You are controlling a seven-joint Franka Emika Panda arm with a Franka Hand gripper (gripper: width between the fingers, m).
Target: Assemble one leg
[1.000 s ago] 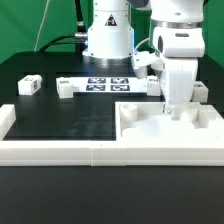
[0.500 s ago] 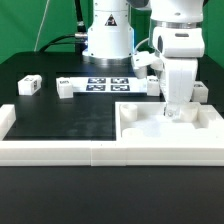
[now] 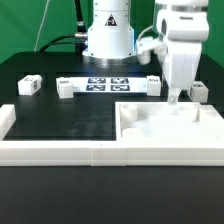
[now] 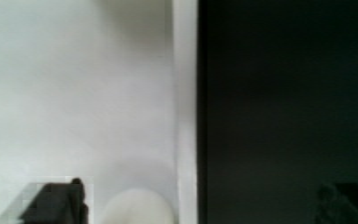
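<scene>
Several white legs with marker tags lie on the black table: one at the exterior view's far left, one beside it, one behind the panel, and one at the right. My gripper hangs just above the far edge of the large white panel, between the last two legs. It is open and empty. In the wrist view the gripper has its dark fingertips wide apart over the panel's edge, with nothing between them.
The marker board lies in front of the robot base. Long white border rails run across the table and up the exterior view's left side. Black mat lies between them.
My gripper has risen from low over the panel to just above its far edge. The legs and the panel have not moved.
</scene>
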